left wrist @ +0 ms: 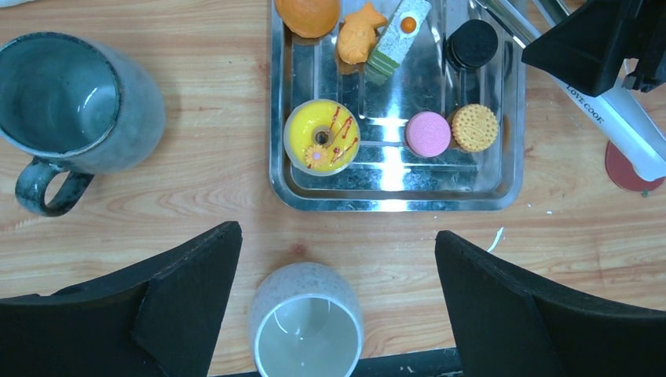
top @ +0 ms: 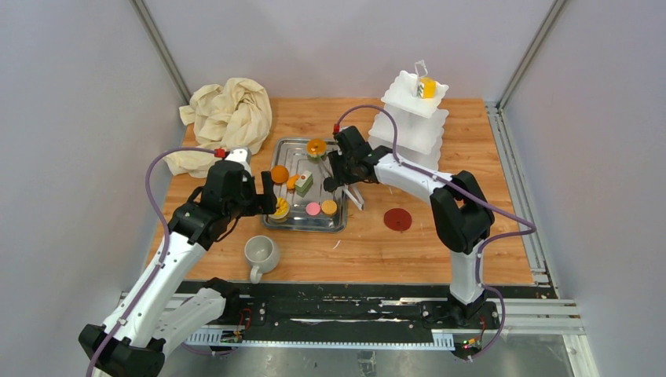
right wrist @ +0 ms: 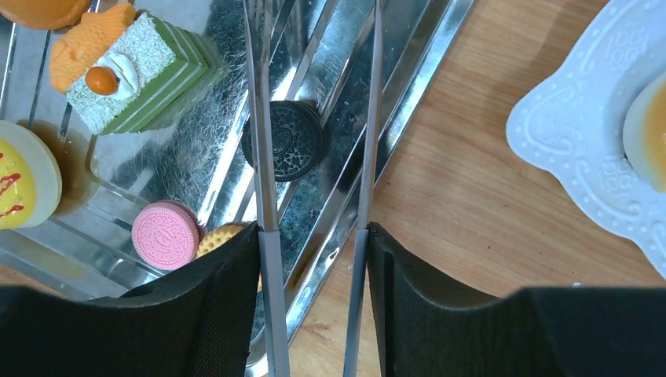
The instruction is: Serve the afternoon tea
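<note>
Tongs over the black cookie, with most of the tea not yet served.

One yellow cake sits on top of the white three-tier stand, so the job looks only just begun. The black cookie, pink cookie, green-layered cake, yellow doughnut and round biscuit all lie in the steel tray. The grey mug and off-white mug stand on the table beside the tray. The right gripper squeezes metal tongs, whose left blade crosses over the black cookie, with the right blade clear of it. The left gripper hangs with fingers spread wide, holding nothing. The stand's lower plates are partly hidden, and something orange is cut off at the picture's edge.
</note>
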`<action>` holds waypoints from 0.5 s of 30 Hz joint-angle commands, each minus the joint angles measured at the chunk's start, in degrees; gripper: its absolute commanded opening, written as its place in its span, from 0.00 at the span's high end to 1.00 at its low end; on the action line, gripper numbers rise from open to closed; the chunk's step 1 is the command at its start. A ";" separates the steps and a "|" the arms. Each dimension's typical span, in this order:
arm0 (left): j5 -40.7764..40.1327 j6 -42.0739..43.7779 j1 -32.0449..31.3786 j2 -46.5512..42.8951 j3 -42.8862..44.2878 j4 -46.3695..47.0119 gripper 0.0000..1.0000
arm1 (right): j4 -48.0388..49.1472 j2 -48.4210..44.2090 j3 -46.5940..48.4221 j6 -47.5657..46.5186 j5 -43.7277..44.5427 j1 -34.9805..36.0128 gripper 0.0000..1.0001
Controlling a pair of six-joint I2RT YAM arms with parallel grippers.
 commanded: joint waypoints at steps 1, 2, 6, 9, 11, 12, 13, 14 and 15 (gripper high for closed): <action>-1.26 1.07 0.36 -0.98 -0.01 -0.27 0.02 | 2.53 0.71 2.50 0.18 0.32 0.86 0.50; -1.29 1.07 0.41 -1.06 -0.10 -0.28 0.02 | 2.81 0.96 2.71 0.05 0.05 0.83 0.50; -1.20 1.03 0.36 -1.24 -0.04 -0.50 0.02 | 2.91 2.85 4.09 -0.02 -0.10 0.89 0.50; -1.29 1.06 0.40 -1.49 0.04 -0.58 0.02 | 3.99 2.77 3.67 0.34 0.17 0.88 0.50; -1.09 0.91 0.35 -1.62 0.02 -0.63 0.02 | 5.36 2.32 3.12 0.52 0.15 0.90 0.51; -0.99 0.92 0.41 -1.68 -0.02 -0.67 0.02 | 5.60 2.18 2.95 0.60 0.10 0.96 0.52; -0.93 0.86 0.42 -1.82 0.00 -0.64 0.02 | 5.70 2.05 3.04 0.55 0.05 0.99 0.54; -0.93 0.83 0.35 -1.92 -0.02 -0.60 0.02 | 5.61 2.00 3.05 0.55 -0.02 0.91 0.56; -0.93 0.85 0.33 -1.99 0.06 -0.67 0.02 | 5.33 1.84 3.21 0.55 -0.22 0.90 0.58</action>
